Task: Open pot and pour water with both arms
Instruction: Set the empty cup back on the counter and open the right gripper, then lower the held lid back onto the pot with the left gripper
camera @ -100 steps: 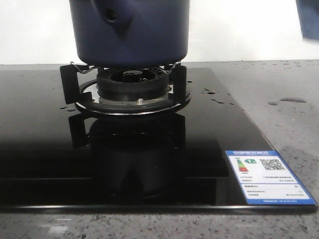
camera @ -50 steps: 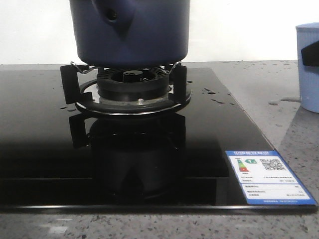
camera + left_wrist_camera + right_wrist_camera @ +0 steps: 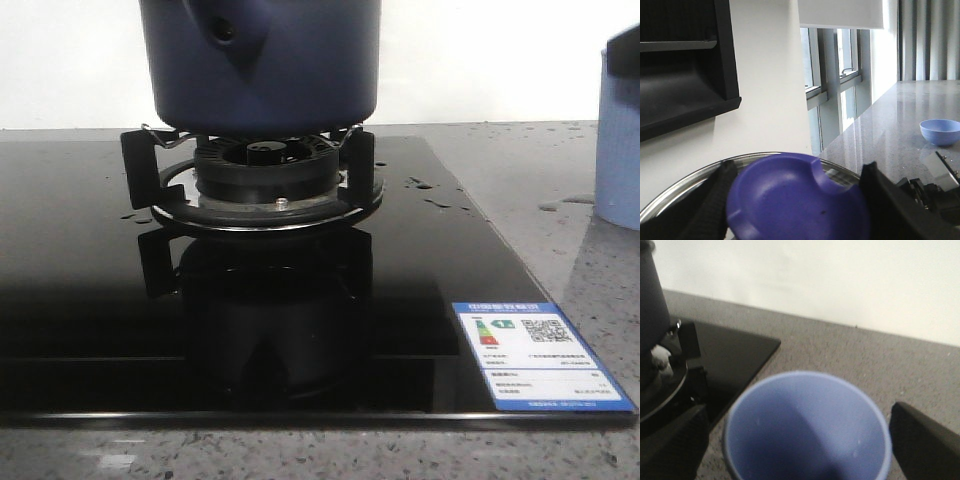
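Pot: the pot (image 3: 262, 62) is large, dark navy blue and cylindrical, with a smooth matte wall; a tapered handle mount with a small round hole faces forward. Its top is cut off by the frame.
Position: it sits on the burner stand (image 3: 250, 175) of a glossy black hob (image 3: 90, 290), set on a speckled grey worktop (image 3: 560, 190).
Left fingers: the left gripper (image 3: 797, 200) has its black fingers (image 3: 715, 200) closed on either side of a rounded purple-blue knob (image 3: 795, 197) above a metal lid rim.
Right fingers: the right gripper (image 3: 800, 440) has let go of a pale blue cup (image 3: 807, 427), which stands open mouth up on the worktop between its open fingers.
Cup position: at the far right, off the hob.
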Controlling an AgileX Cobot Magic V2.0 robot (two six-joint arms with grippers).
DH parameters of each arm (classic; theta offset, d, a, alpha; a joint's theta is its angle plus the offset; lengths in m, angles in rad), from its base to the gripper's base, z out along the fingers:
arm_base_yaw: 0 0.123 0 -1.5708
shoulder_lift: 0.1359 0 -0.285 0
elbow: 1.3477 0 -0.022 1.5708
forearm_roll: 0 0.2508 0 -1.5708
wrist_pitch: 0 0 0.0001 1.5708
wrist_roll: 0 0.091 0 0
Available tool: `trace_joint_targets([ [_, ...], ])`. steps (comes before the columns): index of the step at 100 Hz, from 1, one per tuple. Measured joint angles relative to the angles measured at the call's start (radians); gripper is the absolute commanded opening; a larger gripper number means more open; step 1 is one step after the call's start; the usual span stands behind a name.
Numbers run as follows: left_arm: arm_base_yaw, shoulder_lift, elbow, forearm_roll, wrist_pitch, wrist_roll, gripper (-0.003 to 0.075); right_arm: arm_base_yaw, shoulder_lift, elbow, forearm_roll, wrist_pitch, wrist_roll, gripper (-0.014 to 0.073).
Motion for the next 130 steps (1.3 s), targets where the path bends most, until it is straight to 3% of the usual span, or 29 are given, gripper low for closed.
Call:
trace_joint_targets([
  [42,-0.058,0.141,0.000,0.012,0.002,0.000,0.0243,0.000,-0.362,0.000,0.000,0.128,0.136,0.0645],
  [52,-0.058,0.199,0.000,0.012,-0.001,0.000,0.0243,0.000,-0.459,0.000,0.001,0.162,0.180,0.0593],
  [59,-0.058,0.237,0.000,0.013,-0.001,0.000,0.0243,0.000,-0.518,0.000,0.002,0.198,0.207,0.0468],
  [79,-0.058,0.311,0.000,0.020,0.012,0.000,0.0243,-0.002,-0.638,0.000,0.003,0.271,0.224,-0.0078],
  [97,-0.090,0.328,0.000,0.027,-0.003,0.000,0.0243,-0.002,-0.655,0.000,0.003,0.278,0.232,-0.0070],
  [130,-0.148,0.340,0.000,0.042,-0.146,0.000,0.0243,-0.002,-0.655,0.002,0.001,0.282,0.232,-0.0070],
])
